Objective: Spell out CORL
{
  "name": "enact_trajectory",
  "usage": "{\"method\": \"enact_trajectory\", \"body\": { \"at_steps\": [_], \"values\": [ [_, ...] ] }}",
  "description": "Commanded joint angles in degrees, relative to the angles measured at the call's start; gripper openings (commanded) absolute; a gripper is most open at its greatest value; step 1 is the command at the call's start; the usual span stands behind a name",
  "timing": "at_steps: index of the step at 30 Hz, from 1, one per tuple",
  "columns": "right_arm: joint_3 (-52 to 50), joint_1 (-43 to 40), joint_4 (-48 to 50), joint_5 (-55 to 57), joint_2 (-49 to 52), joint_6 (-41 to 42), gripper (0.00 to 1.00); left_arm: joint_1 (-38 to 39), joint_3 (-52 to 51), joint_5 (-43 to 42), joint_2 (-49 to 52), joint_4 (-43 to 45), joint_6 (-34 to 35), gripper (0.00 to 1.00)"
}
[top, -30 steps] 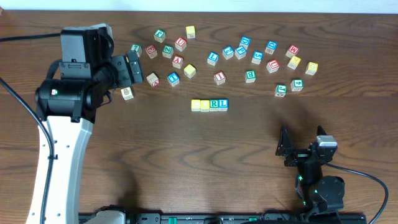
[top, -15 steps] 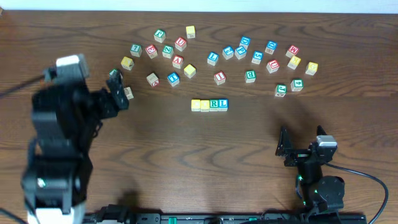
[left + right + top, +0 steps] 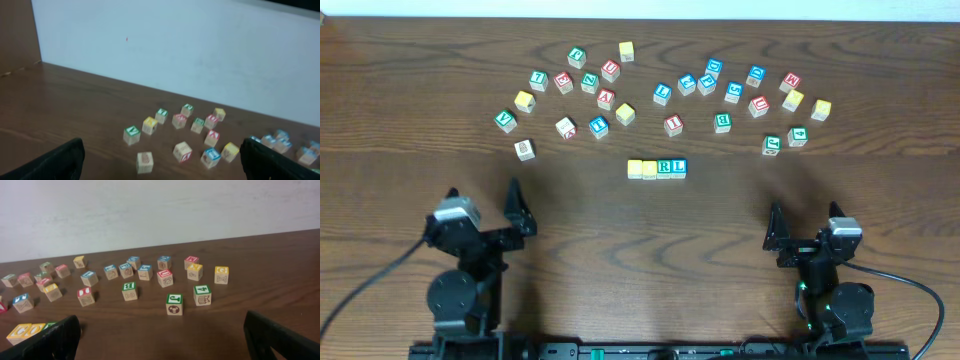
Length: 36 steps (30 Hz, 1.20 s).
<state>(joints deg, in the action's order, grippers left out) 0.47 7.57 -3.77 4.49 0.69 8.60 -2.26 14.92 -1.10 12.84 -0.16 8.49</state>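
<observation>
Checking overhead, I see the CORL row mid-table, four blocks touching, loose blocks scattered beyond. Left gripper and right gripper sit at the near edge, probably to leave the word unobstructed. Each wrist view shows fingers spread wide, nothing between them.

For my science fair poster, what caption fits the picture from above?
Four-block row ending R, L on the table, spare letter blocks scattered behind, left gripper and right gripper open in front.
</observation>
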Motion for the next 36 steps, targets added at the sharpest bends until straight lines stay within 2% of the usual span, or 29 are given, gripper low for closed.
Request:
{"method": "enact_trajectory", "body": {
  "at_steps": [1, 11, 16, 20, 36],
  "values": [
    [-0.2, -0.3, -0.1, -0.2, -0.4, -0.5, 0.99, -0.5, -5.3, 0.5, -5.6, 2.8, -3.2, 0.98],
    [-0.2, -0.3, -0.1, -0.2, -0.4, -0.5, 0.99, -0.5, -14.6, 0.5, -12.8, 5.2, -8.9, 0.98],
    [-0.2, -0.3, -0.1, -0.1, -0.4, -0.5, 0.99, -0.5, -14.7, 0.5, -12.8, 2.0, -10.0, 0.98],
    [-0.2, -0.3, -0.1, -0.2, -0.4, -0.5, 0.99, -0.5, -14.7, 0.5, -12.7, -4.0, -9.9, 0.98],
    [-0.2, -0.3, -0.1, -0.1, -0.4, -0.5, 0.99, -0.5, -14.7, 0.5, -12.6, -3.9, -10.0, 0.98]
  ]
}}
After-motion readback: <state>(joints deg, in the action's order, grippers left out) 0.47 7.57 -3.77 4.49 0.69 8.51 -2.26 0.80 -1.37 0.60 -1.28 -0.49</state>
